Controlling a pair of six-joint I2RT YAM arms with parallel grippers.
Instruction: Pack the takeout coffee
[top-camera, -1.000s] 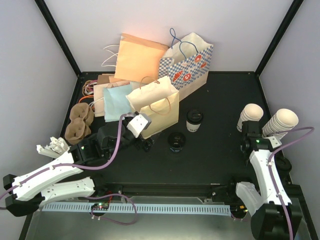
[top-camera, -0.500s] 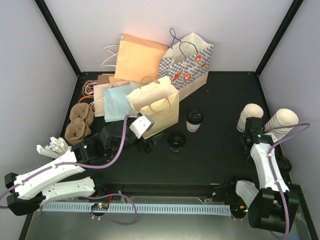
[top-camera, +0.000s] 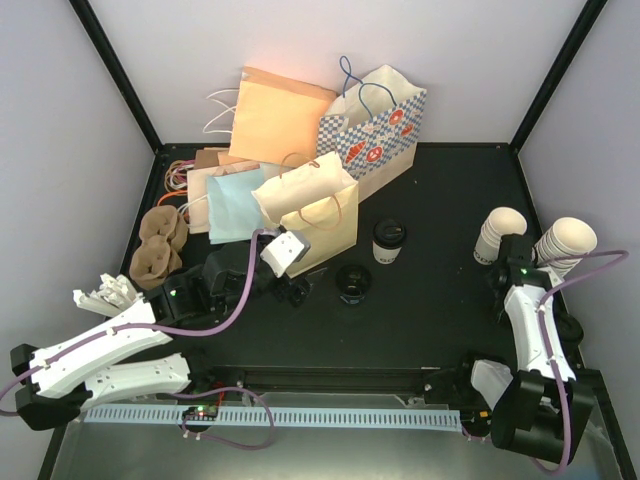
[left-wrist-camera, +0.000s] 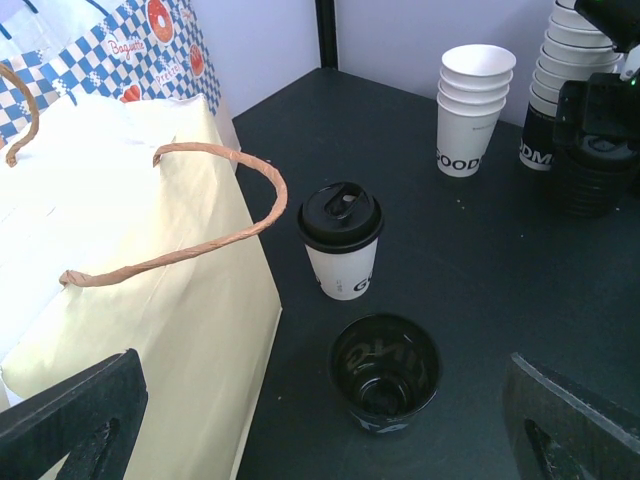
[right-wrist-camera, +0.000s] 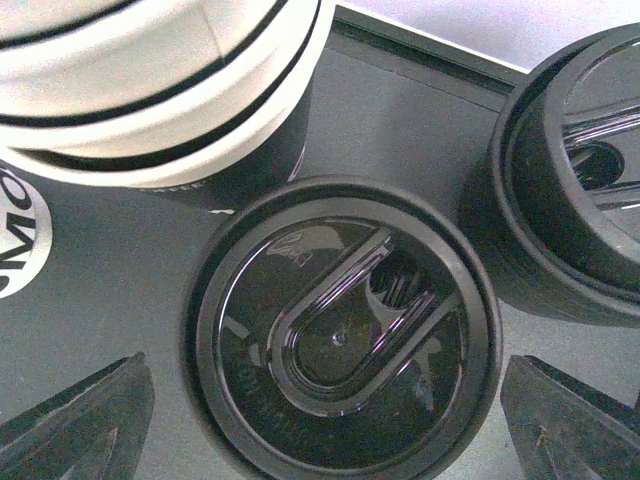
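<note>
The left arm has barely moved over the last second, and its left pincer (top-camera: 295, 288) is spread wide and empty, low over the surface (top-camera: 430, 310) at the bag's (top-camera: 320, 215) near corner. The coffee (top-camera: 389, 241) hasn't budged: upright, lid on, about mid-surface, just beside the bag's right side, with an open black cup (top-camera: 353, 281) just nearer the near edge. Over by the right edge, the right arm has stayed beside the cup stacks (top-camera: 499, 233). The right pincer (right-wrist-camera: 320, 420) also gapes empty, poised right above a stack of lids (right-wrist-camera: 340, 340). Nothing is packed yet. The right side looks best placed for the grab, lined up over the lids.
</note>
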